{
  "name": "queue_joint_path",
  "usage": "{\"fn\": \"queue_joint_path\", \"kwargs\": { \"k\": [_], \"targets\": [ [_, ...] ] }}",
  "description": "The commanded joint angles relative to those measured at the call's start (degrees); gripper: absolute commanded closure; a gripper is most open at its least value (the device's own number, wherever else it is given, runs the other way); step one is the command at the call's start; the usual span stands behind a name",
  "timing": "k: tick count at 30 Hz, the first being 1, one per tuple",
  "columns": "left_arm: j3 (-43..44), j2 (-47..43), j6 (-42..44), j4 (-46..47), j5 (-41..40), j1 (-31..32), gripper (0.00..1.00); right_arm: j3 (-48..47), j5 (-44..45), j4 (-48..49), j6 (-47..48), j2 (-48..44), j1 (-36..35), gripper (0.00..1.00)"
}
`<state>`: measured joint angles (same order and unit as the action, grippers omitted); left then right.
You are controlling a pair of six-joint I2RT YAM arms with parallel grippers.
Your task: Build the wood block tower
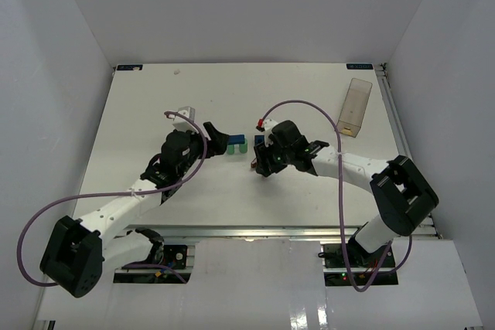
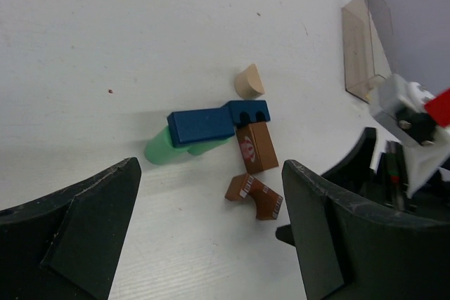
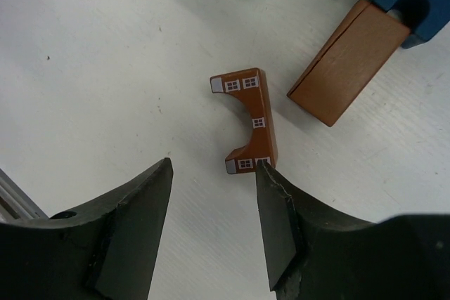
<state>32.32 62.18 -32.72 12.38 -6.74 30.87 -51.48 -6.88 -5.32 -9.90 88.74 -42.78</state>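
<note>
The blocks lie loose on the table (image 1: 155, 98) between my two grippers. In the left wrist view a blue block (image 2: 200, 124) rests across two green cylinders (image 2: 163, 150). Beside them are a blue arched piece (image 2: 250, 112), a brown brick (image 2: 256, 147), a brown arch (image 2: 254, 196) and a tan piece (image 2: 248, 81). My left gripper (image 2: 211, 166) is open and empty, a little short of the pile. My right gripper (image 3: 213, 166) is open over bare table, its right fingertip (image 3: 271, 194) at the near end of the brown arch (image 3: 249, 121). The brown brick (image 3: 348, 64) lies beyond.
A clear rectangular plastic box (image 1: 356, 106) lies at the back right of the table. White walls close in the table on three sides. Purple cables loop off both arms. From the left wrist view the right arm's wrist (image 2: 415, 124) shows close to the pile.
</note>
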Motion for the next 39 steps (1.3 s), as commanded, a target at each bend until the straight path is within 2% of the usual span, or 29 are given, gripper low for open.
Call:
{"fn": "queue_joint_path", "kwargs": {
  "k": [1, 7, 18, 23, 24, 29, 39],
  "targets": [
    [0.05, -5.43, -0.97, -3.19, 8.32, 0.21, 0.07, -0.96, -1.27, 1.49, 2.49, 2.49, -0.34, 0.43],
    [-3.01, -9.18, -0.82, -3.48, 10.76, 0.17, 0.06, -1.62, 0.24, 1.81, 3.70, 4.02, -0.39, 0.43],
    [-6.13, -8.39, 1.17, -1.04, 11.23, 0.15, 0.06, -5.14, 2.10, 0.30, 7.90, 6.29, -1.07, 0.44],
    [-6.56, -9.53, 2.13, -1.48, 12.27, 0.24, 0.10, -8.63, -0.77, -1.09, 11.37, 10.57, -0.99, 0.44],
    [-6.74, -10.14, 2.39, -1.48, 12.45, 0.24, 0.14, -8.89, -0.68, -1.44, 12.26, 11.62, -0.98, 0.45],
    [-6.97, -12.25, 2.08, -2.42, 12.88, 0.16, 0.20, -8.88, -1.49, -2.09, 13.75, 12.28, -0.98, 0.47],
    [-8.37, -17.79, 0.58, -6.32, 11.58, 0.24, 0.20, -13.74, 0.69, -4.95, 17.11, 15.28, -0.98, 0.39]
  ]
}}
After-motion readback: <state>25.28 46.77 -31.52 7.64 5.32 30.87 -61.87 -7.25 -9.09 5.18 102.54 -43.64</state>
